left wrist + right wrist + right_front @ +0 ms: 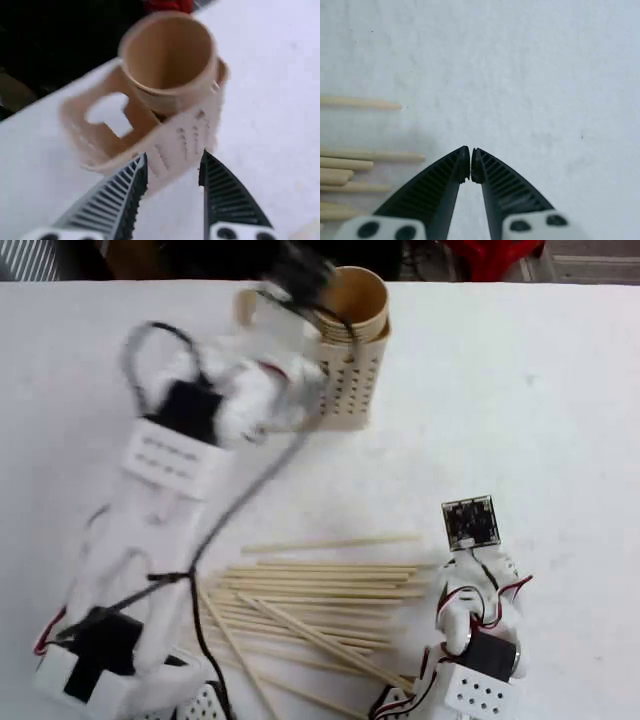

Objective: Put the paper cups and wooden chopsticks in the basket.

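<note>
Standing near the table's [540, 390] far edge, the perforated basket [350, 390] holds stacked paper cups [167, 55]. The left gripper [172, 160] hangs by it, parted, holding nothing. Wooden chopsticks [320, 590] lie heaped toward the near edge, with the right gripper [470, 162] beside them, pinched closed, empty.

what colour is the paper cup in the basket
Light brown inside and out; the paper cup shows best in the left wrist view, standing in the basket.
</note>
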